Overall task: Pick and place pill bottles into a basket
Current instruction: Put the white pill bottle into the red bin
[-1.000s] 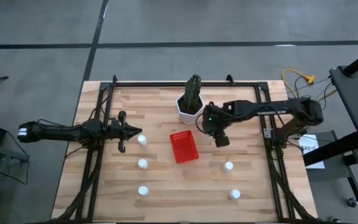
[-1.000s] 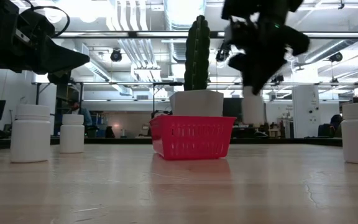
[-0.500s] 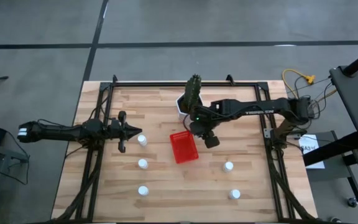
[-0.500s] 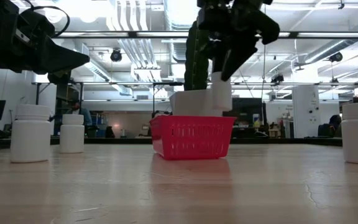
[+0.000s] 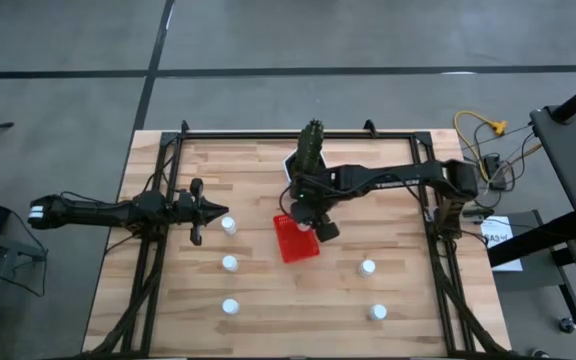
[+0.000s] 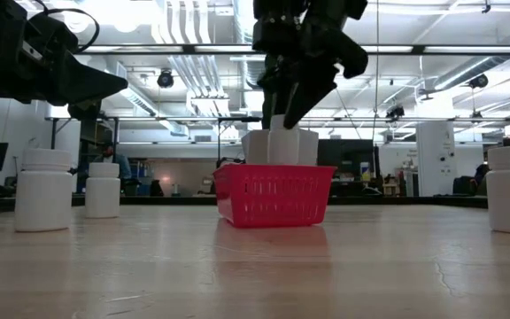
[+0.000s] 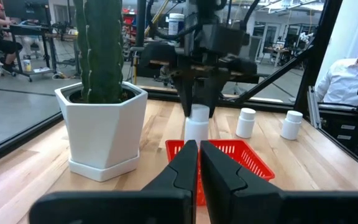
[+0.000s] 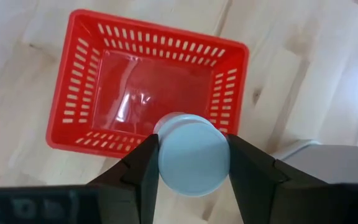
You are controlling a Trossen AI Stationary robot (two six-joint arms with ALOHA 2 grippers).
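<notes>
Landmark: the red basket [image 5: 297, 237], standing on the wooden tabletop [image 5: 398, 300], empty inside as the right wrist view shows.
Right gripper [image 5: 308, 224]: hangs over the basket's back edge, on the side toward the plant pot; its fingers [image 8: 143, 167] are clamped on a pill bottle.
Held bottle [image 8: 194, 152]: a white pill bottle, cap toward the wrist camera, gripped on both sides; it hangs above the basket's rim and is not resting inside the basket. In the low view its white body [image 6: 282, 146] shows just above the basket's top edge.
Left gripper [image 5: 206, 208]: waits well to the left of the basket, above the tabletop, fingers [image 7: 180, 169] pressed together and holding nothing.
Bottles left of the basket: three stand on the tabletop, one [image 5: 229, 225] just beside the left gripper's tip, one [image 5: 230, 264] nearer the front, one [image 5: 230, 307] nearest the front edge.
Bottles right of the basket: two stand on the tabletop, one [image 5: 368, 267] near the basket's front right corner, one [image 5: 377, 312] farther toward the front.
Plant pot [image 5: 303, 172]: white, six-sided, with a green cactus [image 5: 312, 143], standing just behind the basket.
Beyond the tabletop: a person in a white shirt [image 7: 347, 78] sits in the room, seen in the left wrist view.
</notes>
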